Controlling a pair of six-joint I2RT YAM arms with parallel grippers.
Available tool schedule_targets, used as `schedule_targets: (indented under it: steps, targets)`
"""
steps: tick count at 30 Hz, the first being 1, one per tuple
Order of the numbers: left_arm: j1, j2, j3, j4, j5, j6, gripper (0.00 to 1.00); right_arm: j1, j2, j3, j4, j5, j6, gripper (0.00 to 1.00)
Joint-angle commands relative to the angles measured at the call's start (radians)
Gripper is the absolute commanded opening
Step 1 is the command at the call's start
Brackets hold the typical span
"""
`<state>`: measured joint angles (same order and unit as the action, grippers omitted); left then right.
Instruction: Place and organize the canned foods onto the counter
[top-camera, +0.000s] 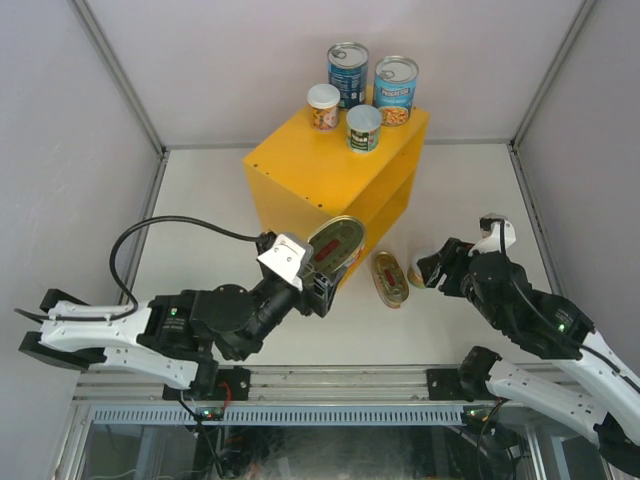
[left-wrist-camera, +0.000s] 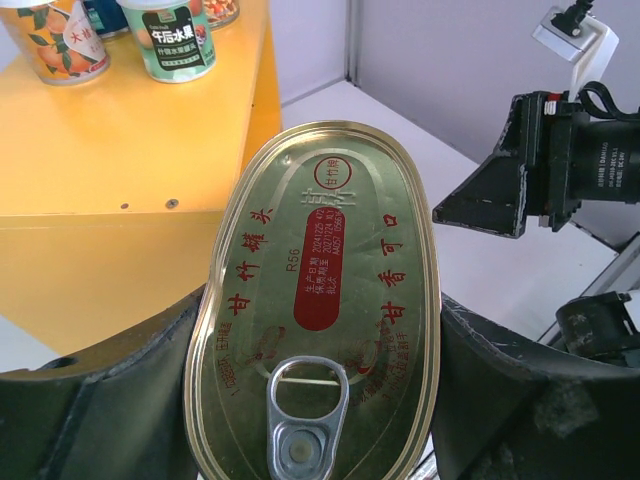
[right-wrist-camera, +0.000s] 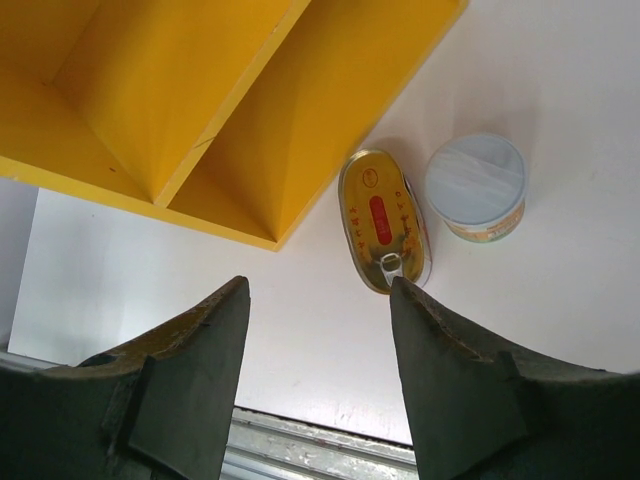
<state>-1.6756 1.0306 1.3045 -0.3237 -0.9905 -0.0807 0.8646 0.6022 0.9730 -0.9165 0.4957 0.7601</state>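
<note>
The yellow counter (top-camera: 300, 165) stands at the back middle. On its top are two tall blue cans (top-camera: 348, 72) (top-camera: 396, 90) and two small round cans (top-camera: 323, 106) (top-camera: 363, 128). My left gripper (top-camera: 325, 262) is shut on a flat oval tin (left-wrist-camera: 320, 300) and holds it in the air in front of the counter's near face. A second oval tin (top-camera: 389, 278) lies on the table, and shows in the right wrist view (right-wrist-camera: 382, 220). A small round can (right-wrist-camera: 475, 187) stands beside it. My right gripper (right-wrist-camera: 315, 300) is open and empty above the table near them.
The counter's open side with its inner shelf (right-wrist-camera: 215, 120) faces the right wrist camera. Grey enclosure walls (top-camera: 80, 120) surround the white table (top-camera: 200, 200). A metal rail (top-camera: 330, 385) runs along the near edge.
</note>
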Motion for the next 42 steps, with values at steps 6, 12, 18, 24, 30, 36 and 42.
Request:
schedule_targets:
  steps: [6,12,18,24,30,36,42]
  targets:
    - [0.123,-0.030,0.118,-0.010,0.053,0.024,0.00,0.005,0.032,0.061,0.066,-0.002,-0.037,0.58]
    - [0.247,-0.023,0.162,-0.021,0.143,0.051,0.00,0.002,0.057,0.074,0.082,-0.012,-0.048,0.58]
    - [0.406,-0.025,0.170,-0.018,0.273,0.041,0.00,-0.002,0.075,0.083,0.096,-0.021,-0.059,0.58]
    - [0.569,-0.017,0.171,-0.009,0.439,0.019,0.00,-0.010,0.092,0.085,0.112,-0.036,-0.069,0.58]
    - [0.719,0.000,0.162,0.019,0.591,0.013,0.00,-0.023,0.111,0.085,0.130,-0.054,-0.080,0.58]
    - [0.841,0.016,0.129,0.067,0.714,0.013,0.00,-0.035,0.121,0.085,0.141,-0.073,-0.087,0.58]
    - [0.931,0.033,0.105,0.115,0.803,0.007,0.00,-0.044,0.131,0.085,0.146,-0.086,-0.094,0.58]
